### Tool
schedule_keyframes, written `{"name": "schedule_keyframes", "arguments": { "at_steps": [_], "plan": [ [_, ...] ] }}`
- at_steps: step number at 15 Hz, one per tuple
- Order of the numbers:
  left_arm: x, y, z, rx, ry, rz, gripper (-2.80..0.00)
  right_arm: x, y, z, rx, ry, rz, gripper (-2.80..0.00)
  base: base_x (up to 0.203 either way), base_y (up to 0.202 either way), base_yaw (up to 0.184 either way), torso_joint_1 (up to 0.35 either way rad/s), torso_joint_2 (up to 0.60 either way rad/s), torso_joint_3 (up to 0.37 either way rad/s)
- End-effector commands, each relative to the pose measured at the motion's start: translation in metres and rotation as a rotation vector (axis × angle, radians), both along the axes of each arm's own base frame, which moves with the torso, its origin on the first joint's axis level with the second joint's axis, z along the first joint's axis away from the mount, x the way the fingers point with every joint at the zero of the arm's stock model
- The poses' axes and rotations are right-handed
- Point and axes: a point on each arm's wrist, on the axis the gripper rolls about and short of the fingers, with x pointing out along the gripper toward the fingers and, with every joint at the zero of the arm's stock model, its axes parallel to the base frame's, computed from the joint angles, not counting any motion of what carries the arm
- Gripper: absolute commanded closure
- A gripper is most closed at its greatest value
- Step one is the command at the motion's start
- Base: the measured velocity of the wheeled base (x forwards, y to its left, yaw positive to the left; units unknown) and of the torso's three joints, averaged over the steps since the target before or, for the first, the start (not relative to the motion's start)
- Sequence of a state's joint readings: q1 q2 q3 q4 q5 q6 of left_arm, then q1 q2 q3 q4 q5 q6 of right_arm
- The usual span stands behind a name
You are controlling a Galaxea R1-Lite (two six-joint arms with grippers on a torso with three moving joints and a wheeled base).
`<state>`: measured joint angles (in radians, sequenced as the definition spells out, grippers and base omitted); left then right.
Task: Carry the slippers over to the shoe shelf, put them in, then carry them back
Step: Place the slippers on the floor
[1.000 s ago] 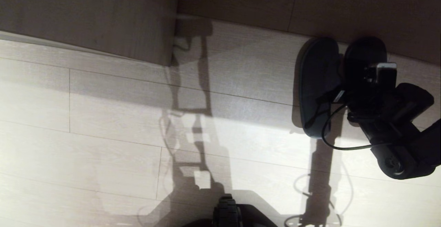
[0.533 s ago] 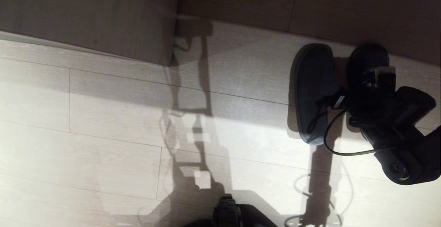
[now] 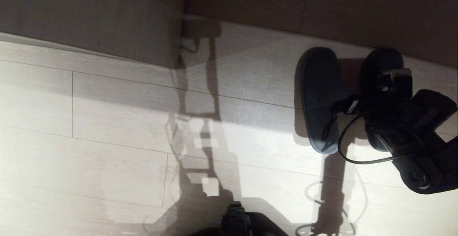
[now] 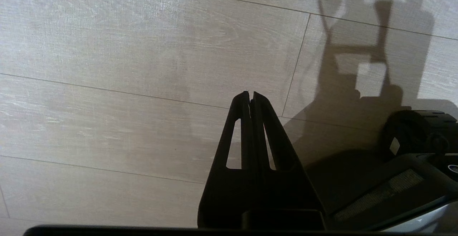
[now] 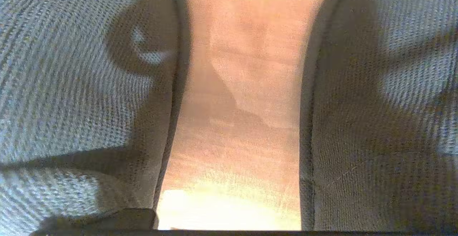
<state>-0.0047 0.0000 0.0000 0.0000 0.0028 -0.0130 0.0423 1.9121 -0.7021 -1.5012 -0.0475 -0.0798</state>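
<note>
Slippers (image 3: 318,96) lie apart on floor (image 3: 107,121); right hand (image 3: 357,105) between.

surface: pale wood-plank floor (image 3: 118,128) | on it: slippers (image 3: 318,96), side by side, apart

Slippers (image 3: 319,100) now farther apart

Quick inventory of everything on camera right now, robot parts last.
slippers: two, dark grey, flat on the floor side by side with a gap, far right; the right one mostly hidden under the arm
floor: one, pale wood-look planks, all around
panel: one, beige wood grain, far left, standing on the floor
cable: one, black, looping off the right wrist
base: one, black, near edge
left gripper: shut, over bare floor
right gripper: between the slippers; fingers hidden
</note>
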Motion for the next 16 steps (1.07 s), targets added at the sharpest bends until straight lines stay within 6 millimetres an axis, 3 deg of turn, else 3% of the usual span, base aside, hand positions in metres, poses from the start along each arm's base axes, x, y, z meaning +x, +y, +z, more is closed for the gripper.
{"name": "schedule_keyframes", "arguments": {
  "at_steps": [1, 4, 12, 16],
  "plan": [
    [0.000, 0.000, 0.000, -0.001, 0.002, 0.000, 0.00, -0.005, 0.000, 0.010, -0.002, -0.032, 0.005, -2.80, 0.000, 0.000, 0.000, 0.000, 0.00, 0.000],
    [0.000, 0.000, 0.000, -0.001, 0.002, 0.000, 0.00, -0.010, -0.002, -0.002, -0.028, 0.096, 0.021, -2.80, 0.000, 0.000, 0.000, 0.000, 0.00, 0.000],
    [0.000, 0.000, 0.000, 0.001, 0.002, 0.000, 0.00, -0.022, -0.004, -0.021, -0.070, 0.232, 0.007, -2.80, 0.000, 0.000, 0.000, 0.000, 0.00, 0.000],
    [0.000, 0.000, 0.000, 0.002, 0.002, 0.000, 0.00, -0.008, -0.005, -0.001, -0.070, 0.239, -0.015, -2.80, 0.000, 0.000, 0.000, 0.000, 0.00, 0.000]
  ]
}}
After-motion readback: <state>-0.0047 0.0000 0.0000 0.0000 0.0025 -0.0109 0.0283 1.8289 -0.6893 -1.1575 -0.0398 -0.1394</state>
